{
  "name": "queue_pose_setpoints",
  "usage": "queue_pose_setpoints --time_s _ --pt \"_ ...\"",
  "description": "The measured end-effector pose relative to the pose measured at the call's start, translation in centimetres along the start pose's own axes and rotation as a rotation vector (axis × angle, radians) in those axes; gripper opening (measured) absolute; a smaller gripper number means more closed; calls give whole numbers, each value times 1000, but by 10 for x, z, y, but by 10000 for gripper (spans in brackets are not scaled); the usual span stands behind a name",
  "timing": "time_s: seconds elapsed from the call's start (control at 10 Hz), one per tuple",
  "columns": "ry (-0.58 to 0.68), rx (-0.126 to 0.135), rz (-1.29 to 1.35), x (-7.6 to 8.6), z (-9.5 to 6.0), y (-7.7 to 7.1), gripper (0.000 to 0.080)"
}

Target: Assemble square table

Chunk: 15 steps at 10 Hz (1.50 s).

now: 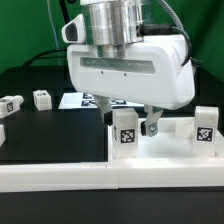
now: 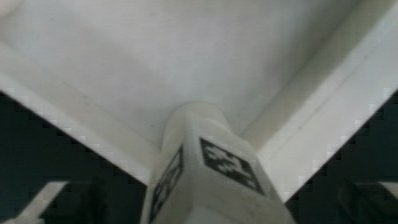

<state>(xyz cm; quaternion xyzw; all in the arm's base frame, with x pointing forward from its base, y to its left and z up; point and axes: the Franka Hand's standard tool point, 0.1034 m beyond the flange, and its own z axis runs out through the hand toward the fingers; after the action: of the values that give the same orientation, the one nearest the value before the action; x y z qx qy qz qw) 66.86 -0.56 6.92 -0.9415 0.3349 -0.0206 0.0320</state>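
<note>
The square table's white top (image 1: 168,150) lies at the exterior view's right, rim up. A short white tagged leg (image 1: 125,130) stands upright at its near left corner, and a second leg (image 1: 205,125) stands at its right corner. My gripper (image 1: 132,122) hangs right over the first leg, open, with a dark finger (image 1: 151,125) showing on each side of it. In the wrist view that leg (image 2: 205,170) rises between my spread fingertips (image 2: 43,202), clear of both, with the gripper (image 2: 210,208) around its upper end. The top's inner floor (image 2: 160,60) and raised rim fill the background.
Two loose tagged legs (image 1: 12,103) (image 1: 41,98) lie on the black table at the exterior view's left. The marker board (image 1: 78,100) lies flat to the right of them, partly hidden by my gripper. Long white wall pieces (image 1: 60,175) run along the front edge.
</note>
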Motion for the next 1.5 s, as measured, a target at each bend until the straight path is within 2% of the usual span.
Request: queue_pose_setpoints --time_s 0.1,0.3,0.4,0.6,0.7,0.8,0.9,1.0,1.3,1.5 --pt "11 -21 -162 1 -1 -1 649" --pt "0 -35 -447 1 1 4 649" --pt "-11 -39 -574 4 3 11 649" --pt "-10 -39 -581 5 3 11 640" --pt "-9 -38 -561 5 3 11 640" --pt "-9 -38 -538 4 3 11 482" --pt "-8 -38 -475 4 3 11 482" --pt "-7 -37 -402 4 3 10 285" --pt "0 -34 -193 4 3 9 285" --pt "5 -26 72 3 3 7 285"
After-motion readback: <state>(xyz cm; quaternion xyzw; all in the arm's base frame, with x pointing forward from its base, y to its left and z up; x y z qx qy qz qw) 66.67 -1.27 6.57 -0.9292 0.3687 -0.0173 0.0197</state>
